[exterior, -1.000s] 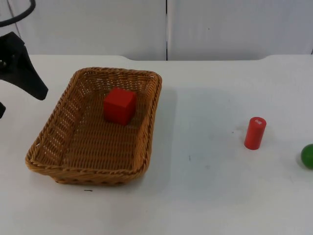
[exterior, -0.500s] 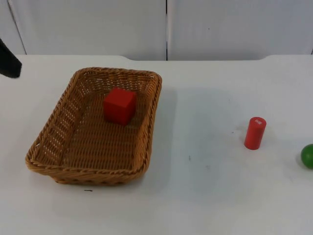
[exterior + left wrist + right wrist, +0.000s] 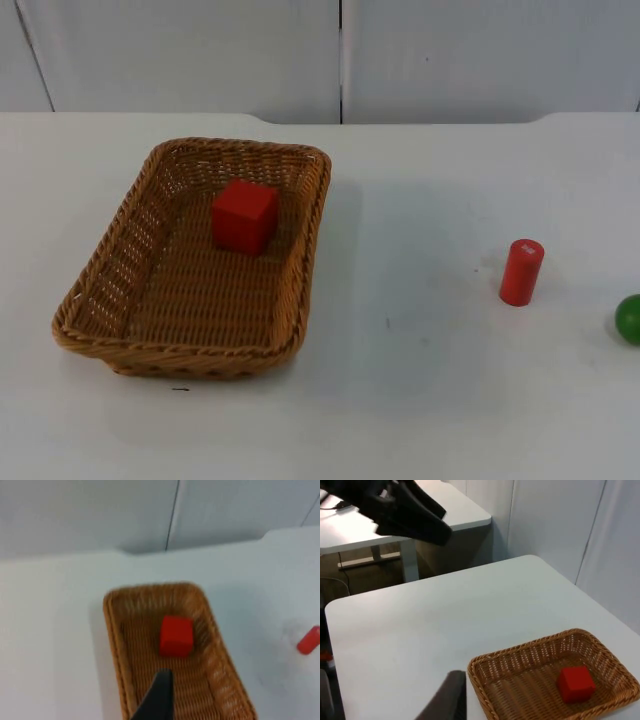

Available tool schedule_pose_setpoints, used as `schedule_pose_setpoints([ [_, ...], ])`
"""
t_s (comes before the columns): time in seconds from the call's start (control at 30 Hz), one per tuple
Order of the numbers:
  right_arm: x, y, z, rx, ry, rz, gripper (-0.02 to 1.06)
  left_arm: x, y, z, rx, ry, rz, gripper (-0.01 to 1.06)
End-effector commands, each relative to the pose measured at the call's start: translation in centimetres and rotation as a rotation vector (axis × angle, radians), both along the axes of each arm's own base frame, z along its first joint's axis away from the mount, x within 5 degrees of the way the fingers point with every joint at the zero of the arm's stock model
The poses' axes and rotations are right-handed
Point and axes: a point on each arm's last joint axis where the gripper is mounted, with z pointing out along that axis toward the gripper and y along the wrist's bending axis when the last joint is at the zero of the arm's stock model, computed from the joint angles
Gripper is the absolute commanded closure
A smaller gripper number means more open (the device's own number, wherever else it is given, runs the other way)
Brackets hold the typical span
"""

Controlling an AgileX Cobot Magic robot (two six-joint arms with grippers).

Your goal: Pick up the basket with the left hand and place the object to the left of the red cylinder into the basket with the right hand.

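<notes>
Now one red cube (image 3: 244, 215) sits inside the basket (image 3: 110, 340), left on the table (image 3: 420, 400).
One red cylinder (image 3: 521, 271) stands well apart right, bare tabletop between; one green ball (image 3: 629, 318) beside it at the edge. Left gripper (image 3: 407, 512) hovers high; jaw state unclear for both grippers.

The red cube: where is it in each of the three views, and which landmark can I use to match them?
Top view: the red cube lies in the brown woven wicker basket, toward its far end.
Left wrist view: the cube lies inside the same basket.
Right wrist view: the cube lies on the basket's floor.
Shared landmark: the basket's rim around the cube.
</notes>
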Motion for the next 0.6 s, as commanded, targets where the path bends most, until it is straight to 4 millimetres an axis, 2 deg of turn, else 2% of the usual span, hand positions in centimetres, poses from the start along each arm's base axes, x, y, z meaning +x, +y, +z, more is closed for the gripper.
schedule_pose_setpoints([
  [0.0,0.0,-0.1,0.1,0.012,-0.003,-0.009,0.0,-1.5,-0.1,0.4,0.012,-0.045,0.002,0.21],
  [0.03,0.0,-0.1,0.1,0.012,-0.003,-0.009,0.0,-2.6,-0.2,0.7,0.025,-0.079,0.001,0.21],
  [0.07,0.0,-0.1,0.1,0.012,-0.003,-0.009,0.0,-2.6,-0.2,0.7,0.025,-0.079,0.001,0.21],
  [0.2,0.0,-0.1,0.1,0.012,-0.003,-0.009,0.0,-6.3,0.1,1.3,0.076,-0.189,0.04,0.21],
  [0.4,-0.1,-0.2,-0.2,0.008,-0.001,-0.01,0.0,-8.4,0.4,1.1,0.089,-0.21,0.081,0.21],
  [0.57,-0.6,-1.1,-1.3,0.045,-0.029,-0.046,0.0,-8.8,0.4,1.0,0.091,-0.203,0.079,0.21],
])
